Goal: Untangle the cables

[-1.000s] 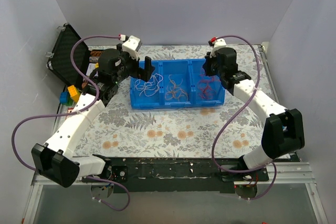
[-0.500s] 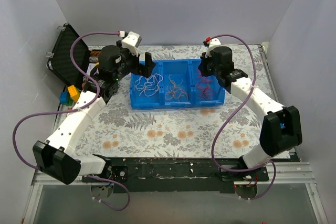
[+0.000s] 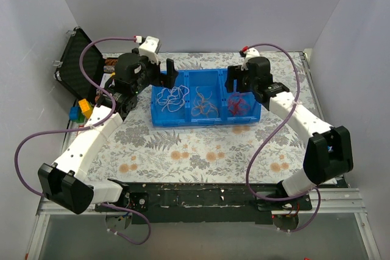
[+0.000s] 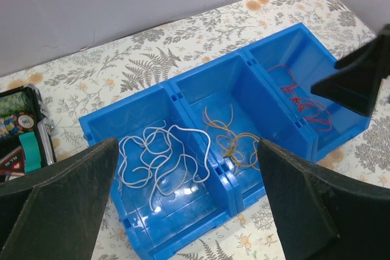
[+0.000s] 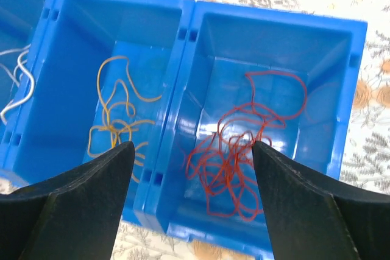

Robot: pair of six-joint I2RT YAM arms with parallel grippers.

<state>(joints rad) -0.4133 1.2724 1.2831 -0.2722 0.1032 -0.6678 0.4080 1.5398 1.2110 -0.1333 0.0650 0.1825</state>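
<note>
My left tool (image 4: pixel 187 144) is open, its two dark fingers spread wide and holding nothing. It hangs above the left end of a blue bin (image 3: pixel 183 120), at the upper middle of the overhead view. My right tool (image 5: pixel 192 145) is open and empty too, poised over the right end of the same bin.

Directly under the left tool, in the bin's left compartment, lies the white cable (image 4: pixel 164 159) in loose, wandering loops. The middle compartment holds the orange-yellow cable (image 4: pixel 228 138), which is thinner and curled on itself. Under the right tool, in the right compartment, lies the red cable (image 5: pixel 234 162), bunched into a tighter nest of overlapping loops. No colour crosses a divider into another compartment, and nothing touches either tool.

The bin sits on a bench (image 3: pixel 195 150) covered with a fern-and-flower cloth. At the upper left of the overhead view an open black case (image 3: pixel 76 59) stands at the bench edge, with some coloured blocks (image 3: pixel 82 109) just below it.

I judge the task to be nearly finished or already done. The three colours are apart from one another, each in its own compartment. What may be left is the red bundle, which looks the most knotted. I cannot tell whether it is one strand or several, or whether its loops are truly caught.
</note>
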